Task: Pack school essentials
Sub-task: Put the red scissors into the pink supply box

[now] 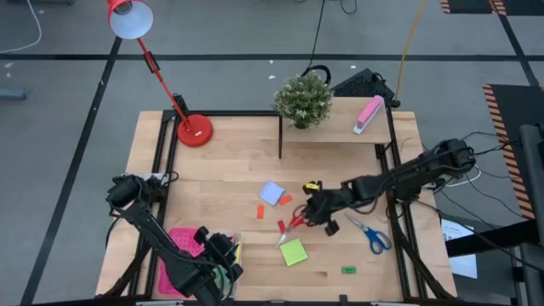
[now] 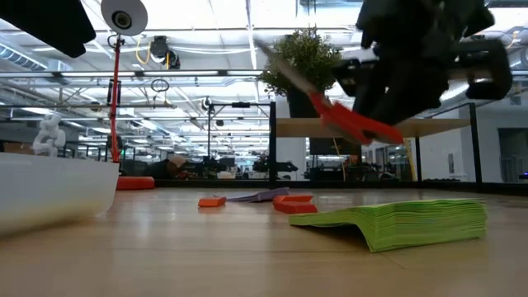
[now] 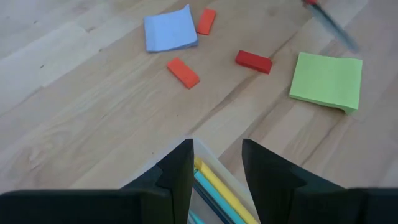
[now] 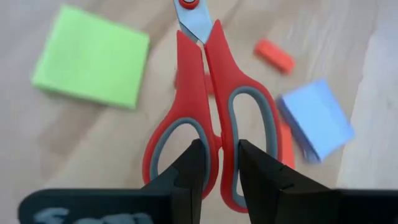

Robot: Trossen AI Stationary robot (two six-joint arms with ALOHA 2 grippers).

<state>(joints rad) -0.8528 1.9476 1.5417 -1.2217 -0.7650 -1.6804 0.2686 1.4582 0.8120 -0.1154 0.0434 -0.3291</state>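
Note:
My right gripper (image 1: 311,212) is shut on the red-handled scissors (image 1: 292,226) and holds them above the table's middle. Below them lie a green note pad (image 1: 293,252), a pale-blue note pad (image 1: 271,193), orange blocks (image 1: 260,211) and a red block (image 3: 253,61), all flat on the wood. Blue-handled scissors (image 1: 371,235) and a small green block (image 1: 348,269) lie toward the right. My left gripper (image 3: 217,168) stands open over the clear tray beside the pink one at the near left. Yellow and teal pens (image 3: 214,193) lie in the clear tray below it. My right gripper pinches the scissors between its two fingers where the two red handle loops meet (image 4: 219,140), one fingertip (image 4: 198,163) inside each loop. The fingers lie along the scissors. In the low view the scissors (image 2: 351,122) hang clear of the table, tilted, with the shut blades pointing away from the gripper.
A raised shelf at the far right carries a potted plant (image 1: 303,100) and a pink-and-white oblong block (image 1: 368,114). A red desk lamp (image 1: 194,129) stands at the far left. Bare wood lies between the tray and the green pad.

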